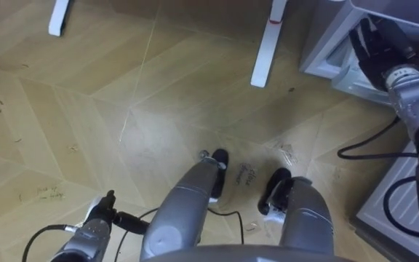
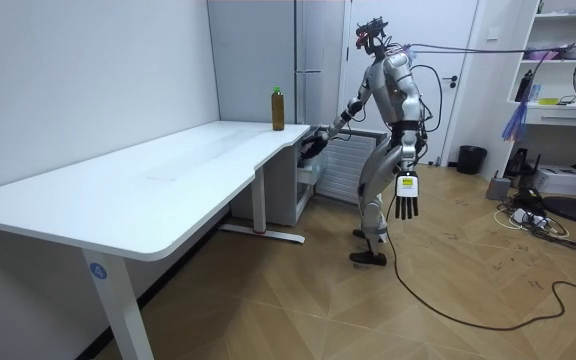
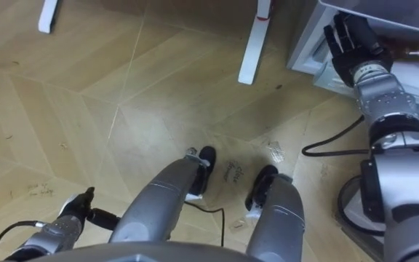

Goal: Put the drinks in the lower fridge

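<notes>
Closest in, the left hand (image 2: 406, 196) just hangs by the robot's thigh, right of centre in the room view. Its fingers are straight and spread, with nothing in them. Makes sense, it's got no job right now.

The robot's standing on the wood floor (image 1: 86, 109) at the end of the desk (image 2: 168, 170). It faces the desk legs (image 1: 268, 44) at the top of the eye views, with the fridge (image 2: 268, 60) off to its right.

Next up is the right hand (image 3: 349, 38), upper right of the eye views. The arm's stretched out to the lower compartment (image 3: 308, 58), which looks open. The fingers are straight and fanned out right at its pale edge, holding nothing. Honestly can't tell whether the hand is touching that edge or just beside it, since it blends into the dark inside. My guess is it's there to put a drink into the open compartment, and has just let go of it. The ribbed white panel (image 1: 395, 207) at lower right is probably its door.

Furthest back is the bottle (image 2: 278, 108), green cap, upright on the far corner of the desk at centre top of the room view. It's near the fridge but well apart from both hands. So by the look of it one drink's already loaded, and the right hand is the nearer one for the grab.
</notes>
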Available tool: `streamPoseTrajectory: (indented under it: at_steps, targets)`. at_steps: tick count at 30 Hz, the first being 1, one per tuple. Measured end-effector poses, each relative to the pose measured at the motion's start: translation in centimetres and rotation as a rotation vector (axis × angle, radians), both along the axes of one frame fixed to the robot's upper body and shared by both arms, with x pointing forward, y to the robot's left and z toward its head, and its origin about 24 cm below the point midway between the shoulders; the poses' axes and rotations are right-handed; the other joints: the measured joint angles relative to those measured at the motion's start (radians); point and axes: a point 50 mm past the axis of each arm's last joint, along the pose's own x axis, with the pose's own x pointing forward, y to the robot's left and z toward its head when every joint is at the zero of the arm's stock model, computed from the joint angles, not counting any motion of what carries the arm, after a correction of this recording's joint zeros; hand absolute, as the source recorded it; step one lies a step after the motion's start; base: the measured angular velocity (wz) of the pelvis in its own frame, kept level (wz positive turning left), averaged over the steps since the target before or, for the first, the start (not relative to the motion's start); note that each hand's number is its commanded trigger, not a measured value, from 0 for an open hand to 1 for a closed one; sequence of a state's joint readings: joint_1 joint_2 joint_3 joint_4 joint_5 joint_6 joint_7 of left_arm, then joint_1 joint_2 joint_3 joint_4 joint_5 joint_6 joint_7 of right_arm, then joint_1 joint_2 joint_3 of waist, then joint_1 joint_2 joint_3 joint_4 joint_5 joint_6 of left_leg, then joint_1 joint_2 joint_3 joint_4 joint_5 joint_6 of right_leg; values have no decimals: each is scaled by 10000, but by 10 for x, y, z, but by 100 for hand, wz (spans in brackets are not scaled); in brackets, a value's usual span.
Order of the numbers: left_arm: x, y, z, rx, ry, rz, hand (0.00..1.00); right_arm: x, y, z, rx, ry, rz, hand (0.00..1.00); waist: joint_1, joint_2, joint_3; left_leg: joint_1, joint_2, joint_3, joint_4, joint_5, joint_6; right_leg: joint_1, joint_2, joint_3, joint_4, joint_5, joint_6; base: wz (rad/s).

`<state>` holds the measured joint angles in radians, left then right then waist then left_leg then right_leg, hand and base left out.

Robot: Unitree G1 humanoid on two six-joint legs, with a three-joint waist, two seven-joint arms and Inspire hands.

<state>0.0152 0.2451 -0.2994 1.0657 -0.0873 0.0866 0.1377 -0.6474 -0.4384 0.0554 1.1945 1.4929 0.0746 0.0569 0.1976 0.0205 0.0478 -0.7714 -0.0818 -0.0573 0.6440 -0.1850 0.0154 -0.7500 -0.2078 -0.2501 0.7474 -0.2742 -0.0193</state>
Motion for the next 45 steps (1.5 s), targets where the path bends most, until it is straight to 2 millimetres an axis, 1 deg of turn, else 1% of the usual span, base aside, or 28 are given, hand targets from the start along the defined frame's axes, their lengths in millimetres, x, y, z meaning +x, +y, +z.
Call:
streamPoseTrajectory:
  at_steps: [8,15,20,23,26,29,34,38,40,43,45]
  targets:
    - [-2,-4,1,-165,-278,116,0,0,-1,1,-92,101,-192,0,-4,141,-81,4,5,-1,-1,-2,-2,5,11,3,1,-4,3,0]
    - [-4,-5,2,-157,-274,-98,0,1,-1,2,-268,230,-248,0,-39,169,-84,53,0,6,-64,-1,-2,31,10,22,-42,-3,4,0]
    - [-8,-5,1,-178,-106,-179,0,-5,0,-7,-787,758,114,0,-137,159,-76,734,18,4,-588,61,-5,661,67,-13,-477,26,50,-1]
    - [-8,-5,1,-180,-92,-184,0,-7,1,-10,-966,925,341,0,-216,159,-74,900,35,2,-682,60,-7,828,100,-13,-583,33,58,-1]
    - [-7,-5,1,-232,-103,-219,0,-8,2,-12,-1259,949,653,0,-269,145,-66,1090,29,57,-817,59,-5,954,84,27,-659,33,63,-4]
    - [-6,-4,1,-296,-52,-292,0,-16,1,-22,-1556,1257,923,0,-283,110,-45,1624,48,143,-1093,60,-2,1446,72,5,-865,17,90,-4]
    - [-5,-5,1,-349,-70,-429,0,-25,0,-30,-1738,1446,1154,0,-417,-45,52,2104,58,229,-1271,52,8,1831,79,57,-987,-12,119,-4]
    - [-6,0,1,-360,-50,-277,0,-37,-2,-42,-1837,1624,1423,0,-517,-48,49,2547,213,228,-1404,-12,-13,2374,312,53,-1362,25,147,-7]
    - [-6,3,2,-330,-132,-14,0,-46,-4,-49,-2060,1865,1611,0,-615,-36,33,2753,377,228,-1513,-46,-48,2705,506,-9,-1723,154,109,-12]
    - [-6,3,2,-255,-127,-149,0,-58,-6,-59,-2377,2326,1864,0,-674,-23,3,3186,546,297,-1700,-59,-72,3200,752,9,-2241,383,94,-16]
    - [-4,3,3,-186,-191,-311,0,-63,-7,-62,-2476,2414,1913,0,-776,-20,-27,3406,564,316,-1833,-60,-74,3412,772,27,-2369,419,98,-10]
